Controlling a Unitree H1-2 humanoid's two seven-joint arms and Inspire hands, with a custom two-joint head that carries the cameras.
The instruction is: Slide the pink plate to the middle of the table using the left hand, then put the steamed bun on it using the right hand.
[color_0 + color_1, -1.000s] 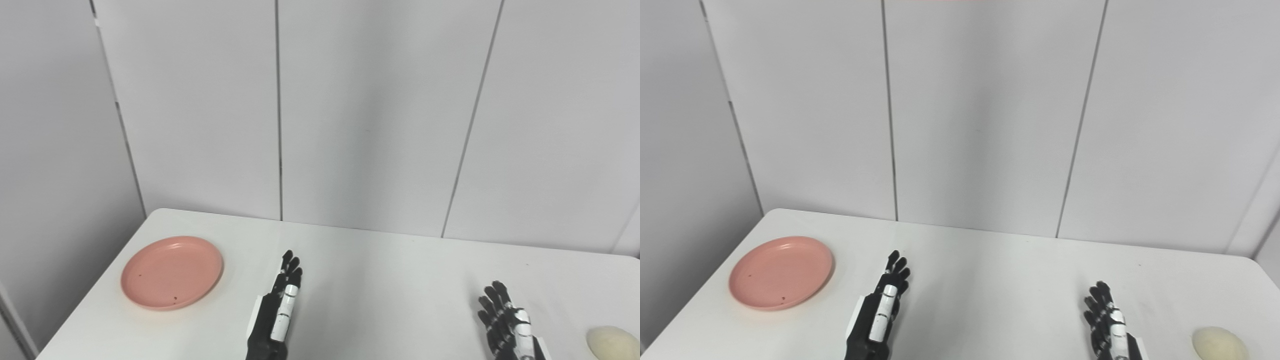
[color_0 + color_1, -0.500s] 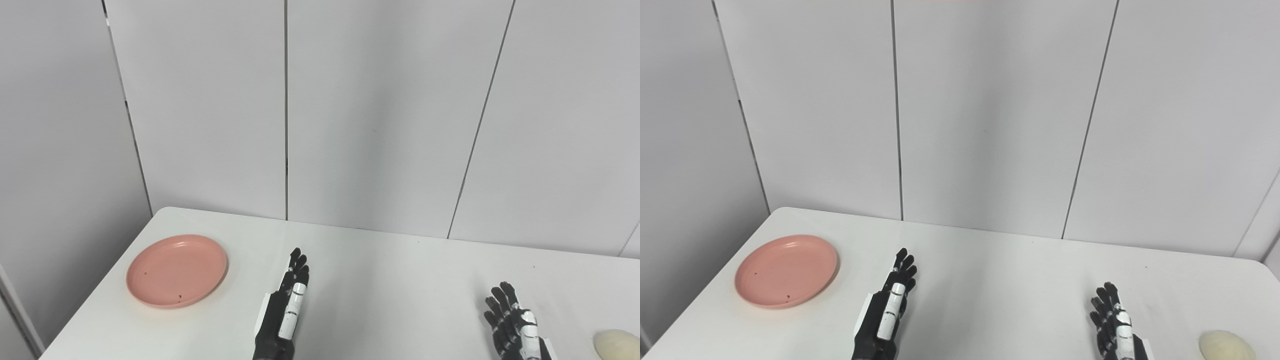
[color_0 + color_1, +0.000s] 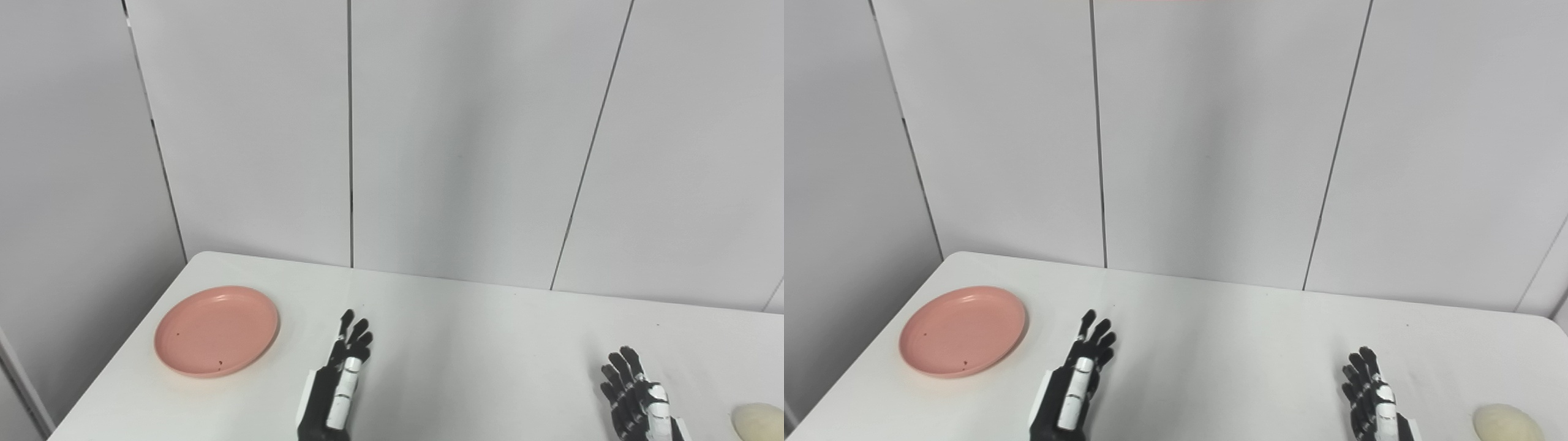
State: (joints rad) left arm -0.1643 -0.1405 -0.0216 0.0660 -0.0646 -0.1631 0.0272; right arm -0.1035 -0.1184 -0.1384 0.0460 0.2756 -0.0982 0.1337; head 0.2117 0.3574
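Left hand (image 3: 335,383): empty, fingers spread; pink plate (image 3: 217,331) to its left, apart. Right hand (image 3: 1375,407): empty, fingers spread; steamed bun (image 3: 1508,422) just right. Risk: plate near tabletop (image 3: 465,349) edge; a misdirected push drops it.

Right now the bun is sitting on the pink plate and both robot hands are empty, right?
Not quite. The bun lies on the bare table at the far right, well apart from the pink plate, as the right eye view shows. Both robot hands, left and right, are empty.

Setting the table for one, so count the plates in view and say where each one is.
1. The only plate is pink and sits near the table's left edge, left of the left hand. Nothing in view could hide another.
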